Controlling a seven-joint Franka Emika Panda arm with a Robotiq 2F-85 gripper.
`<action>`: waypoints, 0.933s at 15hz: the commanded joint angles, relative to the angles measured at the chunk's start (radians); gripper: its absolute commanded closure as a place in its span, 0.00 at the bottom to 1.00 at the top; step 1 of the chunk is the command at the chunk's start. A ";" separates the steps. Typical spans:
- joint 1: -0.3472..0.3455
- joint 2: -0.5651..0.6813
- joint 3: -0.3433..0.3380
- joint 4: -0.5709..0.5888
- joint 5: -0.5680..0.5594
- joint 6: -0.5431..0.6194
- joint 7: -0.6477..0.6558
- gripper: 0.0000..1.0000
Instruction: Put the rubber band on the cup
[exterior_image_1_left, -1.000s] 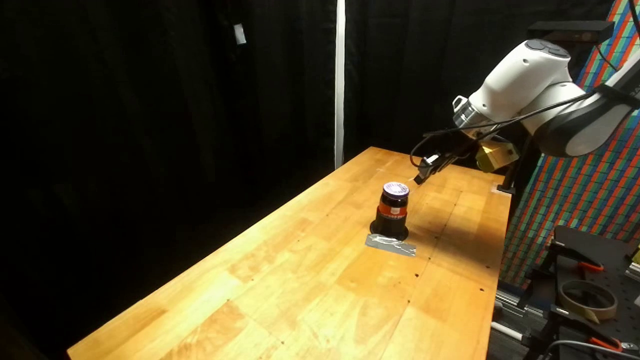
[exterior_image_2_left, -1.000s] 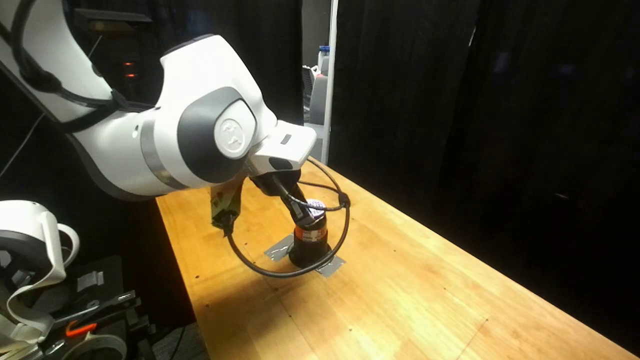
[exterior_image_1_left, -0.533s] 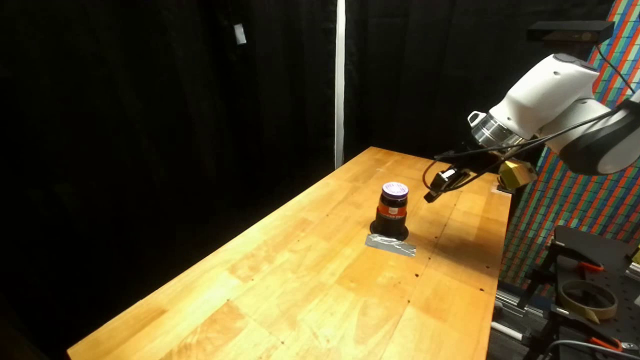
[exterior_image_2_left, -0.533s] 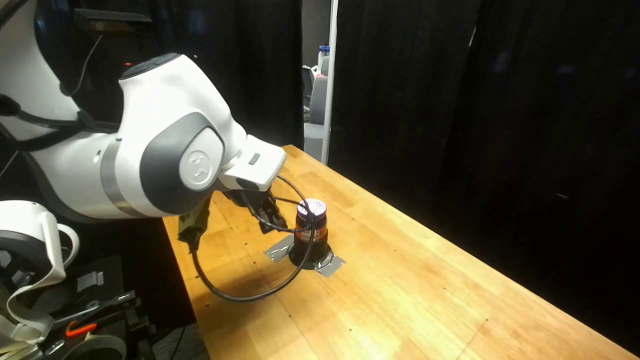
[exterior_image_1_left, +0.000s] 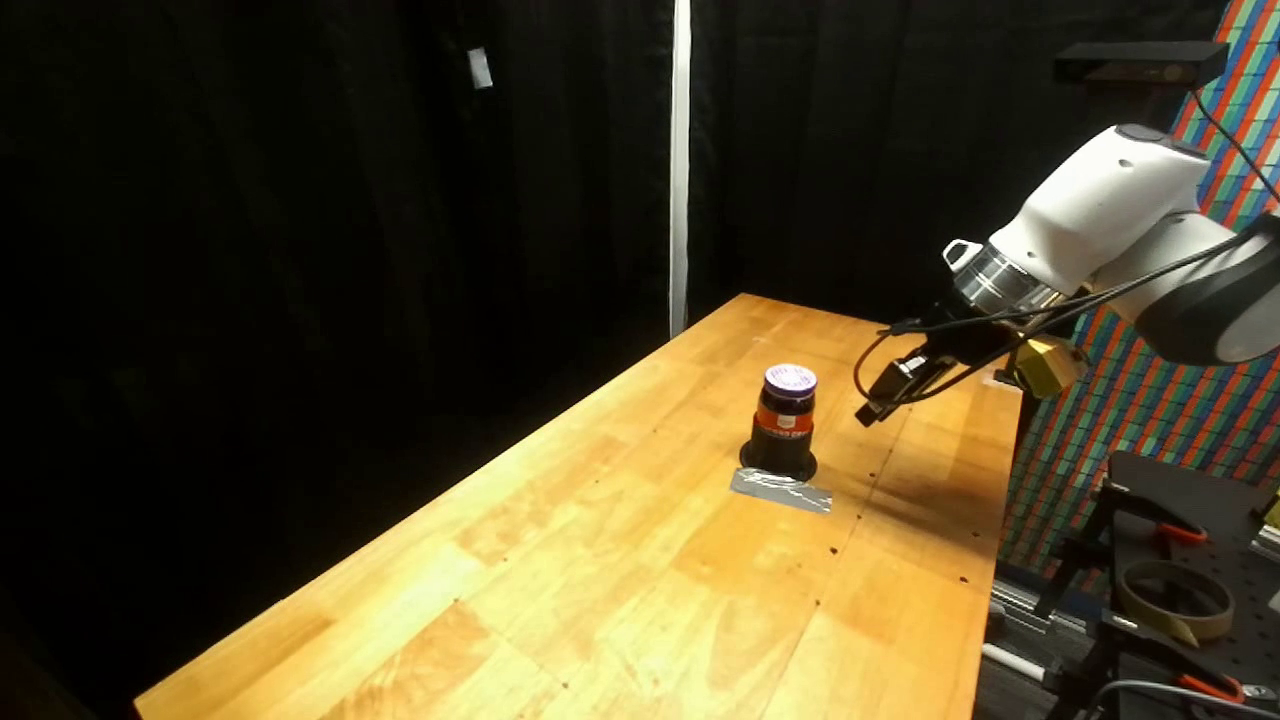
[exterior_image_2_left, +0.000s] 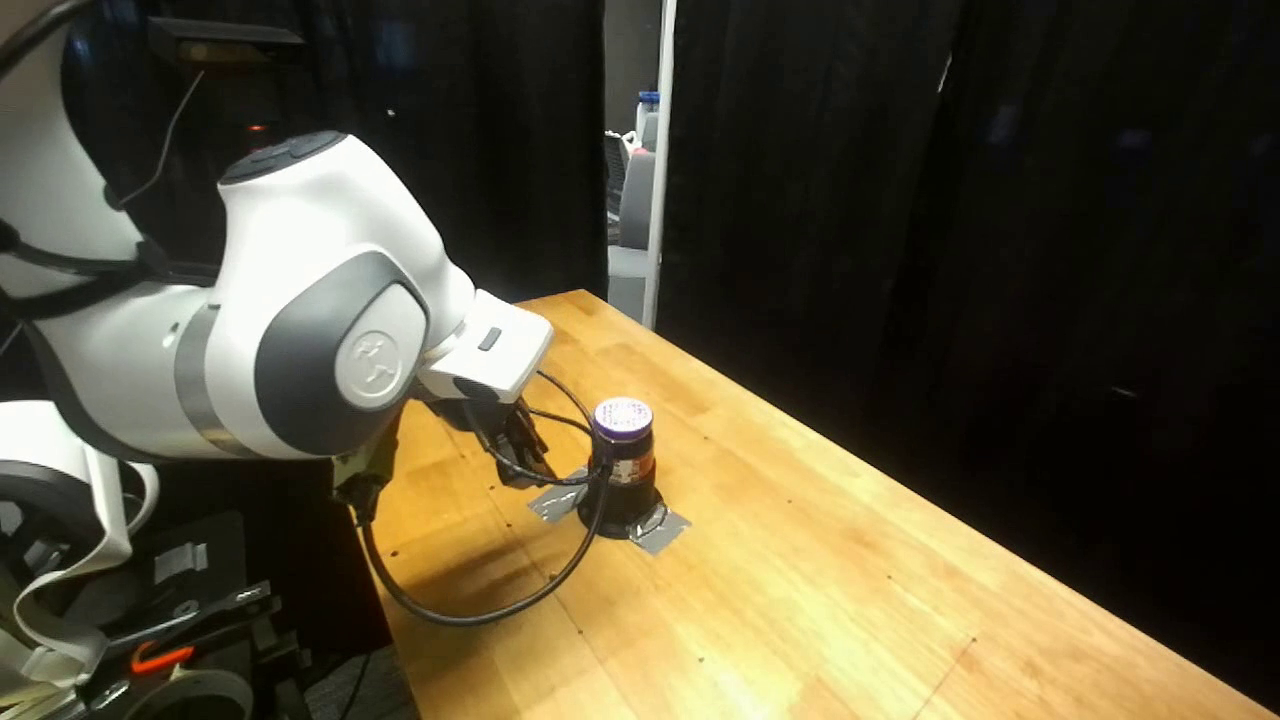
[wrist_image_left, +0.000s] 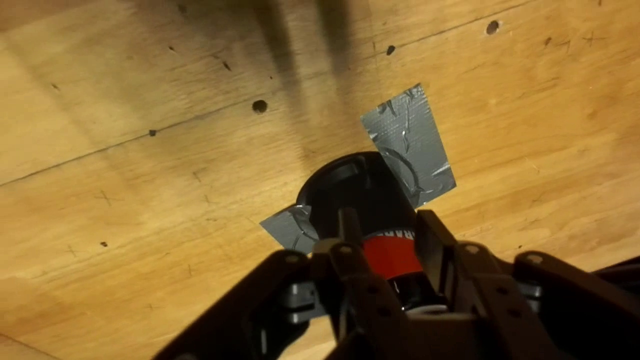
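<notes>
The cup (exterior_image_1_left: 784, 425) is a dark upright cylinder with an orange-red band and a pale, purple-rimmed top. It shows in both exterior views (exterior_image_2_left: 632, 470). In the wrist view its red band (wrist_image_left: 392, 255) appears between my fingers, with its black base beyond. My gripper (exterior_image_1_left: 868, 412) is beside the cup, apart from it, below the height of its top, pointing down at a slant. In the wrist view the gripper (wrist_image_left: 387, 222) has its fingers apart with nothing seen held. I cannot make out a rubber band in any current view.
Grey tape (wrist_image_left: 412, 145) holds the cup's base to the wooden table (exterior_image_1_left: 600, 560). A black cable (exterior_image_2_left: 480, 618) loops from the wrist and crosses before the cup in an exterior view. A cart with a tape roll (exterior_image_1_left: 1175, 600) stands past the table edge.
The gripper has drawn back from the cup's top and moved lower. A thin pale strand at the fingertips a second ago no longer shows. The cup has not moved.
</notes>
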 joint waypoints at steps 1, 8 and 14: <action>0.009 -0.091 0.046 0.002 -0.088 -0.171 0.072 0.31; 0.068 -0.191 0.289 0.011 0.358 -0.422 -0.232 0.00; 0.148 -0.326 0.352 0.204 0.782 -0.838 -0.533 0.00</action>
